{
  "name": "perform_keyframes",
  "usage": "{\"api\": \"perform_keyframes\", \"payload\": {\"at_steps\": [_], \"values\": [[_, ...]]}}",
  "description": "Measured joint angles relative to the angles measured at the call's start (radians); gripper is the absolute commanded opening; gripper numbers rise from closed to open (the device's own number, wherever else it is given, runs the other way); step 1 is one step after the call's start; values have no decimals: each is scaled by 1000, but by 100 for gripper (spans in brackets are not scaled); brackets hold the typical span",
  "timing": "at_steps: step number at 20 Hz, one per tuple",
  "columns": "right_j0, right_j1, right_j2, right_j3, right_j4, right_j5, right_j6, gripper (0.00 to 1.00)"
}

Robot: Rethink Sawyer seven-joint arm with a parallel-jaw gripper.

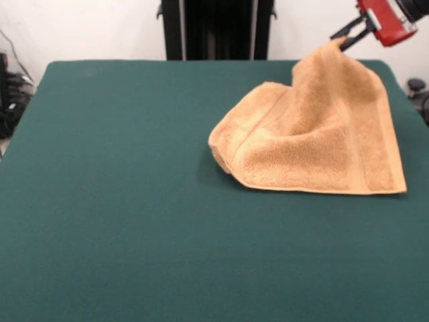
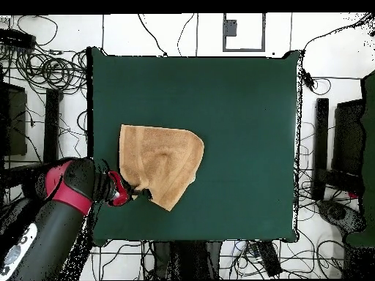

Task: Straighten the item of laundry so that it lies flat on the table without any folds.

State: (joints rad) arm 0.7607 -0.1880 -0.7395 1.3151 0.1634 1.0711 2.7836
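Gripper point(image 1: 343, 41) clamped on 1 corner of the towel point(image 1: 315, 137), lifting that corner above the table point(image 1: 120, 201). Rest of the tan cloth draped down in a tent shape, lower edge flat on the green surface. From overhead, towel point(image 2: 162, 162) lying near the table's point(image 2: 242, 110) edge beside the arm, gripper point(image 2: 138, 193) at its corner.

The red and black arm point(image 2: 58, 205) is reaching in low from the side, its gripper point(image 1: 346, 39) raised above the table and pinching closed on a lifted corner of the towel point(image 1: 322, 134).
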Motion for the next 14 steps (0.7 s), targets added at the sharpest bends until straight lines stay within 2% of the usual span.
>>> {"api": "perform_keyframes", "payload": {"at_steps": [14], "values": [[0, 2, 0, -11, 0, 0, 0, 0]]}}
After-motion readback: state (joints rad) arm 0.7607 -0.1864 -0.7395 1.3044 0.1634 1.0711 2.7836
